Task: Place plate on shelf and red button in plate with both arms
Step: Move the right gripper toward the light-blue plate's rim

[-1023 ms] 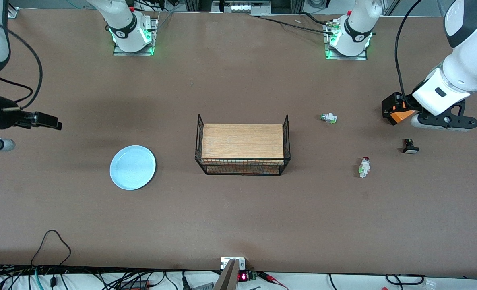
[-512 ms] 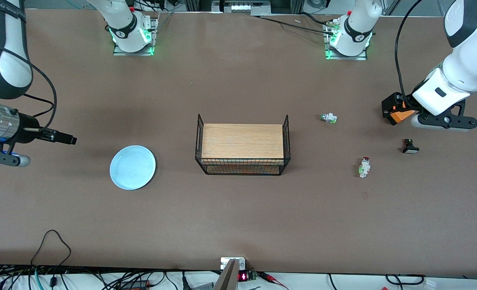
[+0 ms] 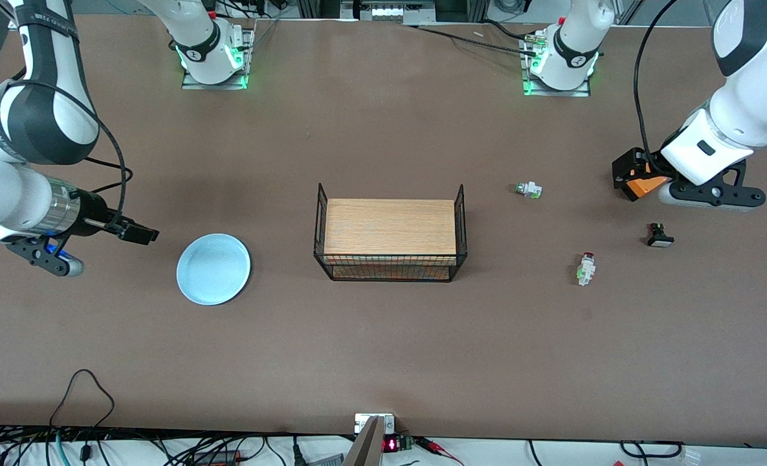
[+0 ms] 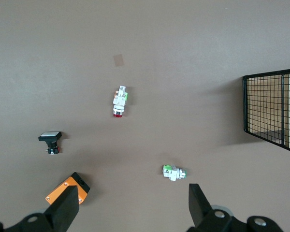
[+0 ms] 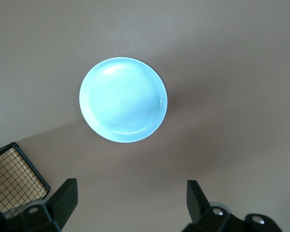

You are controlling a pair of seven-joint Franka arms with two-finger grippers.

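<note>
Pale-blue plate (image 3: 213,269), red-capped white red button (image 3: 586,268) with green bits, black wire basket (image 3: 390,275), brown table (image 3: 383,349).

The front view looks steeply down from high across the table (image 3: 383,336), arm bases at twelve o'clock, while each wrist view looks straight down from well above its end, the left's sharing the red button (image 4: 119,102) and wire basket (image 4: 273,111), the right's the plate (image 5: 123,99).
</note>
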